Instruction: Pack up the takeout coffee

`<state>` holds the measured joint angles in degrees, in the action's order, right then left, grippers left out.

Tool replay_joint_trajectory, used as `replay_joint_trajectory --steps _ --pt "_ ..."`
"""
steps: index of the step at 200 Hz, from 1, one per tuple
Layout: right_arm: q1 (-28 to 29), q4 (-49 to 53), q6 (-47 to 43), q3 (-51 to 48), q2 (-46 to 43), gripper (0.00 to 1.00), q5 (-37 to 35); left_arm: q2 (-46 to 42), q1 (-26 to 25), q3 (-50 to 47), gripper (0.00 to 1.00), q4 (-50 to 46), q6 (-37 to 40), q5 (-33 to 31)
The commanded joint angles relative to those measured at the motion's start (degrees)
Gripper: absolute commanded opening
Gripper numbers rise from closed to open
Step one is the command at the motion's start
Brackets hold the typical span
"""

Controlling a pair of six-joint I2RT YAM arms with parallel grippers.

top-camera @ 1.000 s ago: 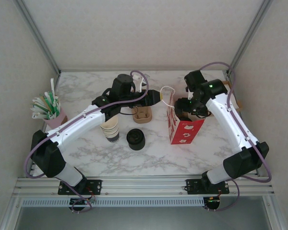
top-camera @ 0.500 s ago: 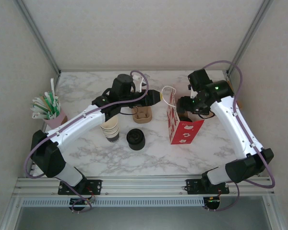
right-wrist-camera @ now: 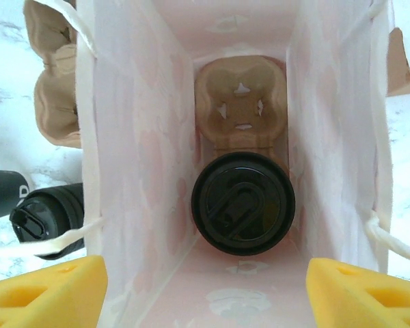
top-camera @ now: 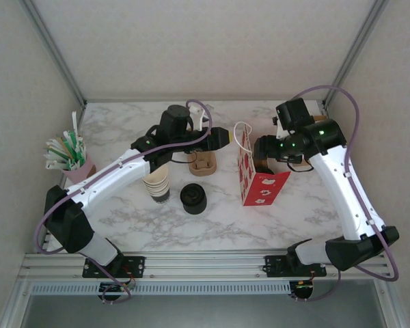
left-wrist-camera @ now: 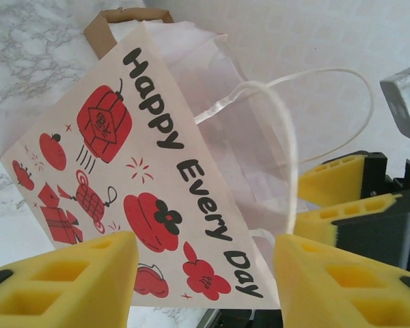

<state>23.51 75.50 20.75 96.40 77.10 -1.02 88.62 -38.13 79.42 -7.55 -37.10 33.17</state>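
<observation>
The takeout coffee [right-wrist-camera: 242,203], a cup with a round black lid, stands inside the red-printed paper bag [top-camera: 263,188] in one socket of a cardboard carrier [right-wrist-camera: 240,102]. My right gripper [right-wrist-camera: 205,297] hangs open just above the bag's mouth [top-camera: 263,156], its yellow fingertips [right-wrist-camera: 48,294] spread wider than the cup and holding nothing. My left gripper [top-camera: 224,139] is at the bag's far left corner beside the string handle [left-wrist-camera: 287,137]. It is open [left-wrist-camera: 205,287], and the bag's printed side [left-wrist-camera: 143,157] lies beyond its pads.
Left of the bag stand a second cardboard carrier [top-camera: 203,164], a stack of black lids [top-camera: 193,198] and a stack of paper cups [top-camera: 157,186]. A pink cup of straws [top-camera: 72,160] is at the far left. Walls and frame posts close in the back and sides.
My right arm has lifted and swung outward, its gripper rising from the bag's mouth and narrowing slightly. The left arm, bag and stacks have stayed put.
</observation>
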Motion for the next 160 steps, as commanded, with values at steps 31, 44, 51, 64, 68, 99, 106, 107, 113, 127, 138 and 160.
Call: replay_joint_trajectory --steps 31,44,51,64,68,99,106,107,113,127,138,160 --pt "-0.3 -2.4 0.4 1.3 -3.8 0.78 2.7 -0.2 -0.5 3.9 0.65 -1.1 1.0 -1.5" --pt "-0.3 -2.7 0.5 1.3 -4.5 0.78 2.9 -0.4 -0.5 4.4 0.69 -1.7 1.2 -1.8" --pt "-0.3 -2.9 0.4 1.2 -4.9 0.78 3.1 -0.6 -0.5 4.6 0.71 -2.0 1.3 -1.9" --pt "-0.4 -3.0 0.5 1.2 -5.5 0.79 3.2 -1.0 -0.5 4.9 0.76 -2.4 1.6 -2.3" --pt "-0.4 -3.0 0.5 1.3 -5.7 0.79 3.3 -1.2 -0.4 5.1 0.77 -2.6 1.6 -2.4" --pt "-0.3 -3.4 0.5 1.1 -7.6 0.8 3.3 -2.6 -0.5 5.5 0.87 -3.7 1.9 -3.5" --pt "-0.3 -3.5 0.4 1.0 -8.0 0.8 3.3 -3.1 -0.5 5.5 0.89 -3.9 1.9 -3.8" --pt "-0.4 -3.5 0.4 1.0 -8.0 0.8 3.3 -3.1 -0.5 5.5 0.9 -4.0 1.9 -3.8" --pt "-0.4 -3.6 0.4 0.9 -8.5 0.8 3.3 -3.6 -0.5 5.5 0.91 -4.1 2.0 -4.1" --pt "-0.3 -3.8 0.4 0.7 -9.7 0.81 3.2 -4.4 -0.5 5.4 0.94 -4.6 2.1 -4.7" --pt "-0.3 -3.8 0.4 0.5 -10.5 0.82 3.1 -5.4 -0.5 5.2 0.99 -4.8 2.1 -5.2" --pt "-0.4 -3.8 0.3 -0.2 -12.4 0.84 2.9 -7.5 -0.5 4.5 1.0 -5.4 2.3 -6.5"
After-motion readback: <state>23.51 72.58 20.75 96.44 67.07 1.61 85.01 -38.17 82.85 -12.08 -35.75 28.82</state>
